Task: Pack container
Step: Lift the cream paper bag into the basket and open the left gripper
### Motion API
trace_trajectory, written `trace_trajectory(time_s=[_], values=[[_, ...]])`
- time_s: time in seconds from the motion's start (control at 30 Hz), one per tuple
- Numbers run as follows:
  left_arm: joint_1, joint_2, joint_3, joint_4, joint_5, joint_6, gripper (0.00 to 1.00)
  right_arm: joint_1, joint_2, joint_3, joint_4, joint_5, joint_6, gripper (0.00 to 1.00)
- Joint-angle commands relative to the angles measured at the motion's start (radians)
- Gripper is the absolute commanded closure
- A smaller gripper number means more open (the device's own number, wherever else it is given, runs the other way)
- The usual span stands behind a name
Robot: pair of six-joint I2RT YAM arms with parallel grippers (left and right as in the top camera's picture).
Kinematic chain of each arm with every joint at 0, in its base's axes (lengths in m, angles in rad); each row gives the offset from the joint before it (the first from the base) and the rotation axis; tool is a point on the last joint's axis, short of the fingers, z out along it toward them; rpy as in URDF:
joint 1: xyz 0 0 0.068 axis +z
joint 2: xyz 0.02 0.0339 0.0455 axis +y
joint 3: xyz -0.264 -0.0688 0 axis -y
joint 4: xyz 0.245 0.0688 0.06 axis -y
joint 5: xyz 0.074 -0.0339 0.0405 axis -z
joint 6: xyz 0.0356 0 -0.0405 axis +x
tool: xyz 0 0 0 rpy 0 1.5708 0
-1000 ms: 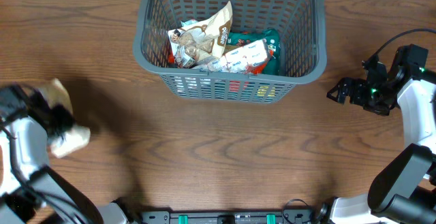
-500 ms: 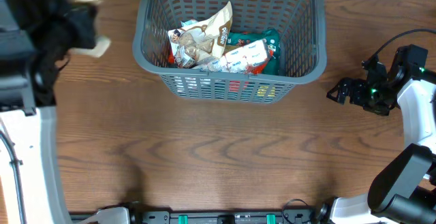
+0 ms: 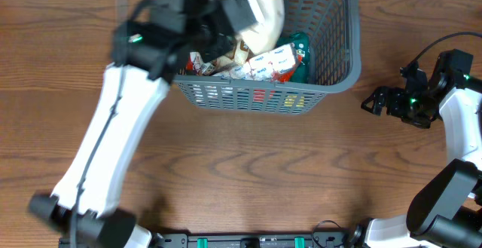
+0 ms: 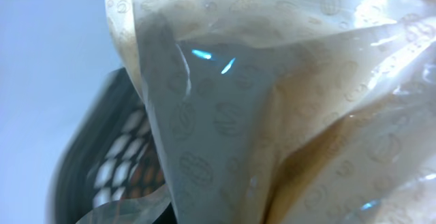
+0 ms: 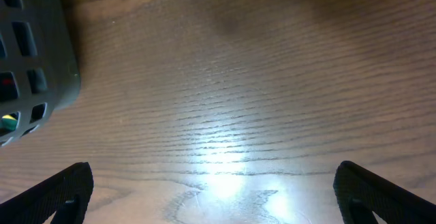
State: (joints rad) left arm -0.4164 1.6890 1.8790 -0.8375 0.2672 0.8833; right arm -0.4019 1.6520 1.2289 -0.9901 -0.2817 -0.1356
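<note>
The dark grey slotted container (image 3: 335, 67) stands at the back middle of the table with several snack packets (image 3: 271, 61) inside. My left gripper (image 3: 239, 10) is over the container's left half, shut on a beige clear-plastic snack bag (image 3: 265, 3). That bag (image 4: 293, 115) fills the left wrist view and hides the fingers; the container's lattice wall (image 4: 116, 156) shows behind it. My right gripper (image 3: 370, 102) rests open and empty just right of the container; its view (image 5: 214, 190) shows bare wood and the container's corner (image 5: 34, 67).
The brown wooden table (image 3: 263, 172) spreads out in front of the container. My left arm (image 3: 113, 157) stretches diagonally from the front left up to the container. A white wall edge runs along the back.
My left arm has swung from the table's left edge up and right, carrying the beige bag over the container. The right arm has not moved.
</note>
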Motion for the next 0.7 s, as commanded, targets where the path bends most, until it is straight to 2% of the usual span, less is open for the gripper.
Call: trace_trajectory(time_s=[0.0, 0.2, 0.23, 0.3, 0.43, 0.53, 0.67], values=[[-0.014, 0.097, 0.006, 0.001, 0.009, 0.187, 0.94, 0.004, -0.015, -0.001, -0.010, -0.015, -0.011, 0.01], [-0.014, 0.257, 0.006, -0.055, 0.009, 0.185, 0.94, 0.004, -0.015, -0.001, -0.019, -0.014, -0.011, 0.01], [-0.014, 0.273, 0.006, -0.069, 0.009, 0.185, 0.88, 0.004, -0.015, -0.001, -0.017, -0.014, -0.011, 0.01], [-0.014, 0.296, 0.006, -0.092, 0.008, 0.185, 0.61, 0.004, -0.015, -0.001, -0.015, -0.014, -0.011, 0.01], [-0.014, 0.292, 0.006, -0.088, -0.015, 0.132, 0.36, 0.004, -0.015, -0.001, 0.001, -0.014, -0.011, 0.01], [-0.014, 0.254, 0.016, -0.070, -0.046, 0.063, 0.22, 0.004, -0.016, 0.000, 0.040, -0.014, -0.011, 0.01], [0.003, 0.169, 0.039, -0.043, -0.097, -0.111, 0.13, 0.011, -0.018, 0.003, 0.137, 0.045, -0.010, 0.01]])
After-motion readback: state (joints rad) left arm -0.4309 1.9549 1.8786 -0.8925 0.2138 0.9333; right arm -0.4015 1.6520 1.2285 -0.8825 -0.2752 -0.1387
